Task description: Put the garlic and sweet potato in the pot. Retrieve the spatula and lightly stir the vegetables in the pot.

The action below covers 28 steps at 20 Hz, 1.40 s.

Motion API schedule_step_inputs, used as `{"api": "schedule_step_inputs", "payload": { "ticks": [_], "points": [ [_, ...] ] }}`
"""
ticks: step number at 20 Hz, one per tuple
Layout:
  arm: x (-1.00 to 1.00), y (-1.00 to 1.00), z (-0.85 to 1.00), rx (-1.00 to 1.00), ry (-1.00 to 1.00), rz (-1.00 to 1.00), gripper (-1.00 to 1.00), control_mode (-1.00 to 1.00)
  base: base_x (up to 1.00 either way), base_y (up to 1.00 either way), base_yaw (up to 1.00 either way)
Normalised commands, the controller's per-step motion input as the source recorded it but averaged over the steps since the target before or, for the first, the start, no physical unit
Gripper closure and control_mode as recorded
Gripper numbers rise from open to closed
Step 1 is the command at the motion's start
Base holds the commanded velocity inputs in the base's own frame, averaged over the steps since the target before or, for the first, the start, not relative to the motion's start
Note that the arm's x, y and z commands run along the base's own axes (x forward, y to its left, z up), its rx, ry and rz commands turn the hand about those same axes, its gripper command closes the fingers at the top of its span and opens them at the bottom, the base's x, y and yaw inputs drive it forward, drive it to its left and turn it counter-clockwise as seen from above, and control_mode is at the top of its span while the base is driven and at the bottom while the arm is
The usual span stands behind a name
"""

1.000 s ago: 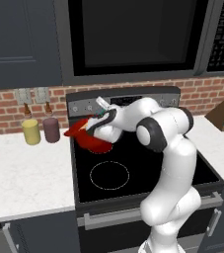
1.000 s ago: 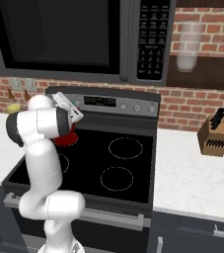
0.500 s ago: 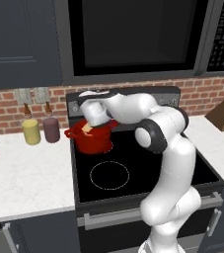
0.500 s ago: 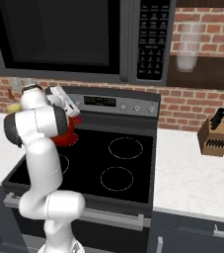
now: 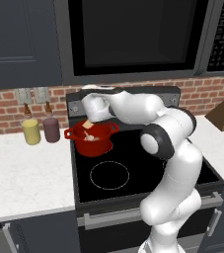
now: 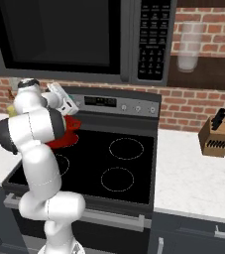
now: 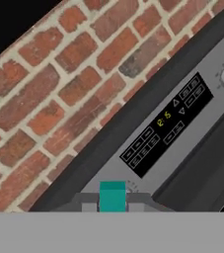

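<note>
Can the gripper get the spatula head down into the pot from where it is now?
Probably yes: the gripper is shut on the spatula right above the pot, whose open top has nothing over it but the arm itself.

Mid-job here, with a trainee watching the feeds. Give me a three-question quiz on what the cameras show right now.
1. True or false: the red pot sits on the rear left burner of the stove.
2. In the hand view, what is between the fingertips of the gripper? A) the teal handle of the spatula B) a garlic bulb C) nothing
3. Fill in: the knife block stands on the counter to the ___ of the stove.

Key: 1 true; 2 A; 3 right.
</note>
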Motion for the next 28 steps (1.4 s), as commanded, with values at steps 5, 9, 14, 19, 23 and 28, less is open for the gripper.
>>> {"api": "schedule_step_inputs", "payload": {
  "ticks": [5,9,14,19,23,28],
  "points": [
    [-0.70,0.00,0.00,-0.03,-0.02,-0.08,1.00,-1.00,0.00,0.00,0.00],
    [-0.66,0.00,-0.01,-0.04,0.00,-0.09,1.00,-1.00,0.00,0.00,0.00],
    [-0.16,0.01,0.00,-0.01,0.01,-0.07,1.00,-1.00,0.00,0.00,0.00],
    [0.00,0.23,-0.15,-0.01,0.05,-0.01,1.00,-1.00,0.00,0.00,0.00],
    [0.00,0.52,-0.44,-0.04,0.05,0.00,1.00,-1.00,0.00,0.00,0.00],
    [0.11,0.57,-0.34,-0.04,0.01,0.00,1.00,-1.00,0.00,0.00,0.00]
  ]
}}
